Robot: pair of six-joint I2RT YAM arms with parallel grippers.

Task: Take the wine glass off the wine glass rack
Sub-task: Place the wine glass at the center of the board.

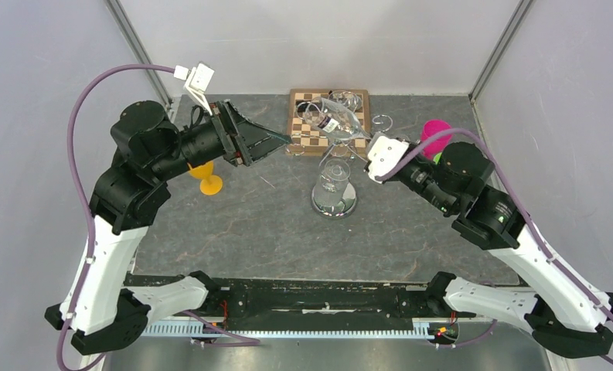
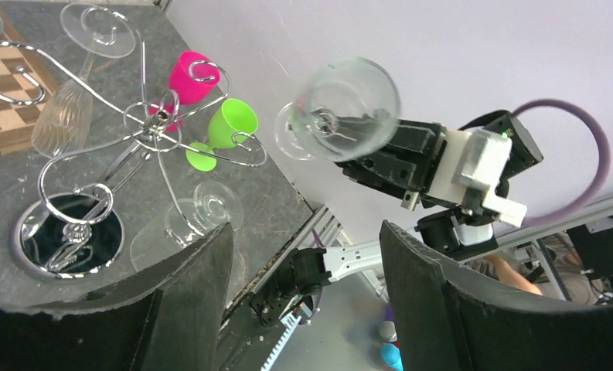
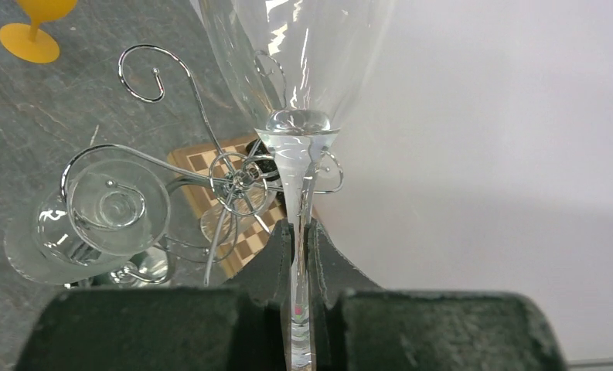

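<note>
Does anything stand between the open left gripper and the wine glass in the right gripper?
Nothing visible. From the left wrist, the wine glass, pinched by its stem in the right gripper, hangs in open air beyond the left gripper's spread fingers; the rack stands aside.

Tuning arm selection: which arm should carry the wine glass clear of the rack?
Right. The right gripper is shut on the wine glass stem; the left gripper hangs open and empty, facing it.

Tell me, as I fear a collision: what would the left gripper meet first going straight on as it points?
Probably the wine glass, clamped by its stem in the right gripper, though depth is unclear.
</note>
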